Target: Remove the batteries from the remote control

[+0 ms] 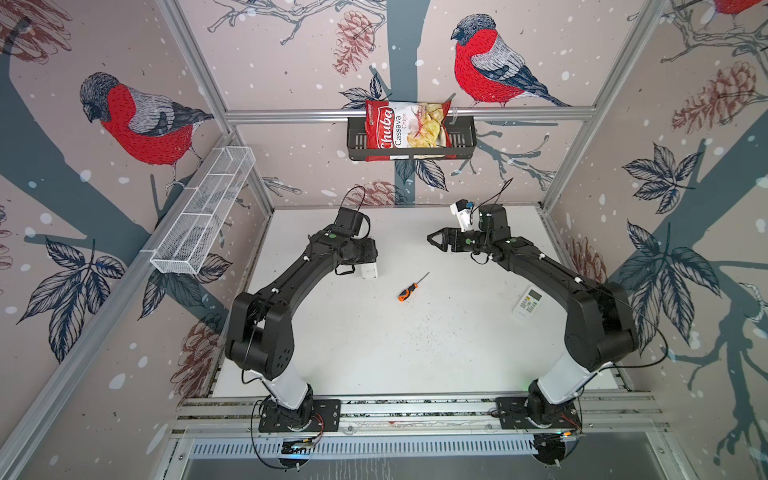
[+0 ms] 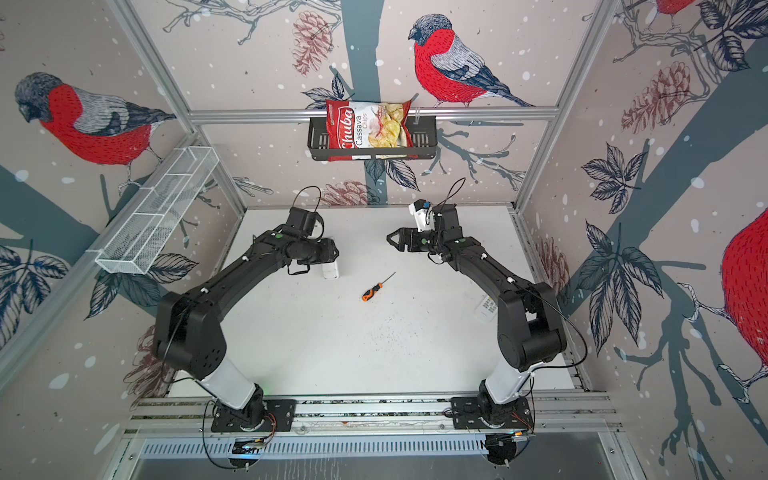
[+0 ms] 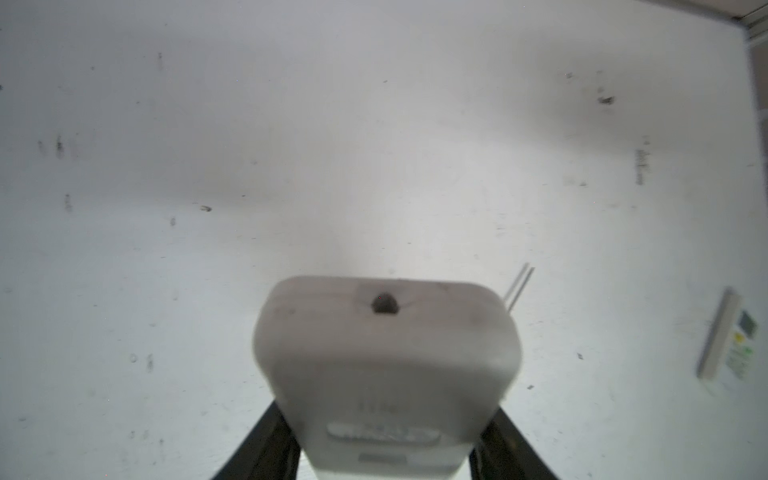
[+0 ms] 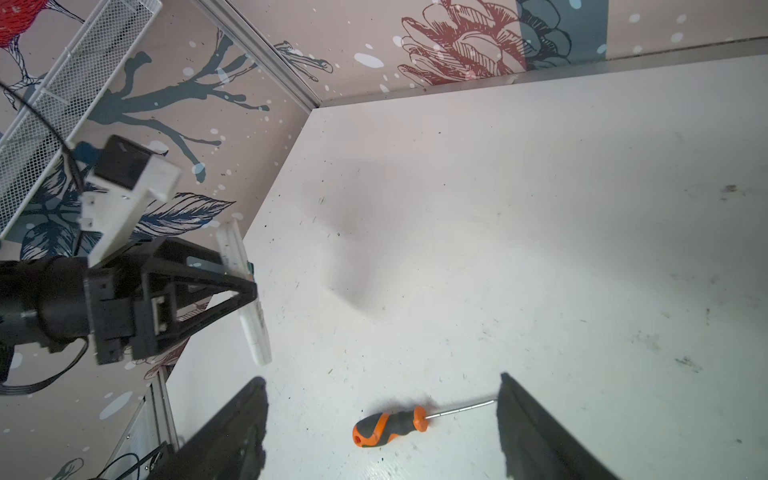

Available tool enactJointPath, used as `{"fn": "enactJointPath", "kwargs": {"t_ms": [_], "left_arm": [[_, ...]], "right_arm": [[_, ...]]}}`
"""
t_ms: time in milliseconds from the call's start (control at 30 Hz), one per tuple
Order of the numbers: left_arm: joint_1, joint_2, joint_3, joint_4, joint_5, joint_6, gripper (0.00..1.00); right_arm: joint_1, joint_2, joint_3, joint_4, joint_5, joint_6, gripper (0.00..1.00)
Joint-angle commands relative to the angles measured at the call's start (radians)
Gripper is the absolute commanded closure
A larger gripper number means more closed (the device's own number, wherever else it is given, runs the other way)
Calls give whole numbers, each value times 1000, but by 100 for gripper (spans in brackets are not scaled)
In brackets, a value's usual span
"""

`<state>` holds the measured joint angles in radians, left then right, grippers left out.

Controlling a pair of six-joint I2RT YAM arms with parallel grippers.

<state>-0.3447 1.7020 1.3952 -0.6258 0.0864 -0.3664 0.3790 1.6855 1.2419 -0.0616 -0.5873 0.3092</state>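
A: Where is the remote [image 3: 386,353]?

B: In the left end effector [image 3: 388,415]. Its two black fingers [image 3: 270,440] press on the remote's long edges, closed partway to the remote's width. The right wrist view shows the remote edge-on and steeply tilted, held clear of the tabletop [image 1: 374,353].

A: And from above?

B: In both top views only a white end of it shows, poking out under the left wrist, toward the back left of the tabletop.

A: The batteries?

B: I cannot make them out in any view. The face turned to the left wrist camera is blurred (there is a dark notch at the remote's far end, and that is about all that reads).

A: What about the right end effector [image 1: 433,241]?

B: It is spread wide with nothing between the fingers. It hangs in the air at the back right, pointing across toward the left arm, well apart from the remote.

A: Anything else down there?

B: A screwdriver [image 1: 409,291] with an orange-and-black handle lies flat near the middle of the tabletop, between the two arms, and nothing touches it. A second remote [image 1: 527,301] lies buttons-up at the right, and part of it is hidden by the right arm in a top view.
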Motion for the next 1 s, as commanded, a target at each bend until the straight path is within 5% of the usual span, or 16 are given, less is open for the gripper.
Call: {"fn": "enactJointPath", "kwargs": {"t_ms": [0, 967], "left_arm": [[12, 33, 39, -155, -34, 23, 57], [47, 394, 214, -159, -19, 20, 50]], "right_arm": [[3, 22, 14, -26, 37, -23, 14], [2, 116, 34, -44, 127, -27, 16]]}}
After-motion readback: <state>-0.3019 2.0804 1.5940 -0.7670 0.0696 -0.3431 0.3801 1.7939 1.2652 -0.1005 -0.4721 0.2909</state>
